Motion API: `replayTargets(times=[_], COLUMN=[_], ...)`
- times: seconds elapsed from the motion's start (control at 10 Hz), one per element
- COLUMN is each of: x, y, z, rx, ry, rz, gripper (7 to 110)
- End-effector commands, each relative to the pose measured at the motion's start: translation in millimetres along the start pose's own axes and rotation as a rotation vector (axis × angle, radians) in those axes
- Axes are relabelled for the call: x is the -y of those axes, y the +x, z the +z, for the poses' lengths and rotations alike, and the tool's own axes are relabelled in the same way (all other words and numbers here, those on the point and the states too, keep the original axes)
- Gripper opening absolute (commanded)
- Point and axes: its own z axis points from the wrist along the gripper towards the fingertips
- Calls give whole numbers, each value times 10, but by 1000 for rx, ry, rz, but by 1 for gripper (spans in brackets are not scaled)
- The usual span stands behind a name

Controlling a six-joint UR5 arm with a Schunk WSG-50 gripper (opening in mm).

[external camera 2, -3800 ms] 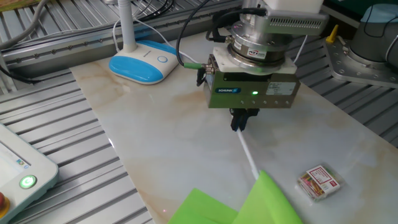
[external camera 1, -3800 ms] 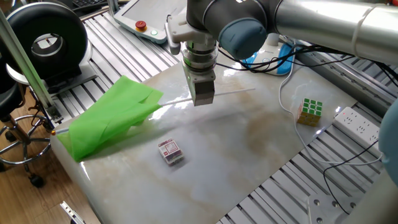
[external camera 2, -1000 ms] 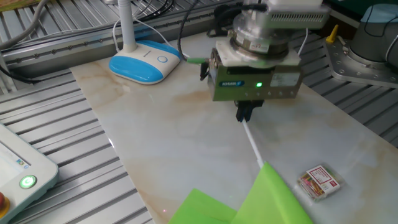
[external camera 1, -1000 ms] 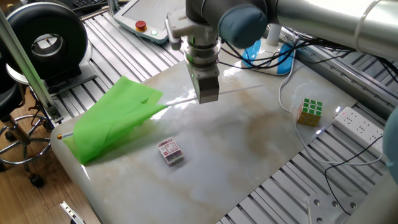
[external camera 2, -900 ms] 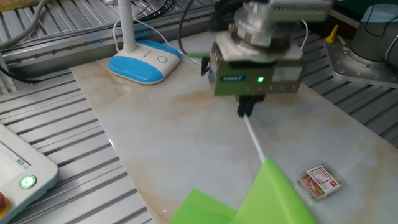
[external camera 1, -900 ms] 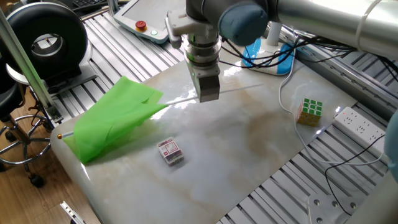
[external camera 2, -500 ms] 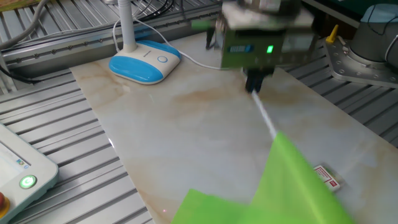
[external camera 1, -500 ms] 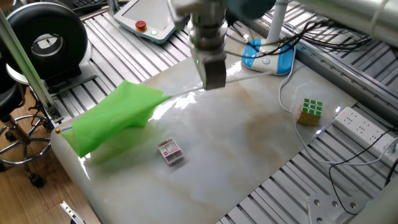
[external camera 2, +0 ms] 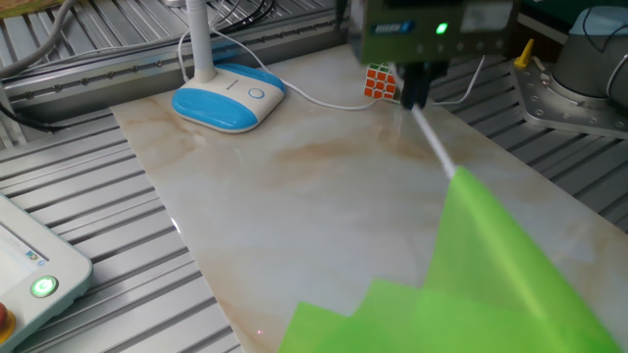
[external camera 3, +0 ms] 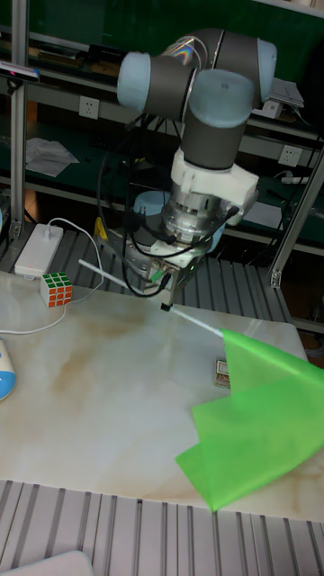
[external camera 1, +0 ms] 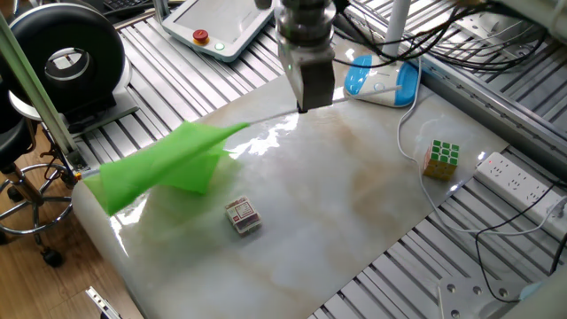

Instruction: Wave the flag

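Note:
The flag is a lime-green cloth on a slim white pole. It hangs in the air above the marble table, with the cloth drooping toward the table's left edge. A small gold tip shows at the pole's far end. My gripper points down and is shut on the pole nearer the cloth than its bare end. In the tall fixed view the gripper holds the pole with the cloth spread low at the right. In the other fixed view the cloth fills the lower right below the gripper.
A small card box lies on the table near the cloth. A Rubik's cube sits at the right edge, by a white cable and a power strip. A blue-white lamp base stands at the back, a teach pendant behind.
The gripper has risen and moved toward the back of the table with the pole. The cloth lifted off the table and swung, now covering the card box in the other fixed view.

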Motion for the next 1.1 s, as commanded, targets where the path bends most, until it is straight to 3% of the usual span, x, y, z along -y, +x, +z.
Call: replayTargets(times=[0.0,0.1,0.4,0.5,0.6,0.7,0.8,0.9,1.0], x=[-209,-280,-281,-262,20,385,479,382,253], y=[-190,-263,-198,-135,147,282,222,151,86], z=[-211,-222,-235,-235,-216,-230,-229,-213,-206], rx=[56,67,34,19,-62,-153,-164,-122,-72], ry=[-53,-86,-77,-68,32,145,171,148,114], rz=[141,247,244,157,-178,-474,-595,-529,-393], gripper=[7,7,7,7,7,7,7,7,7])
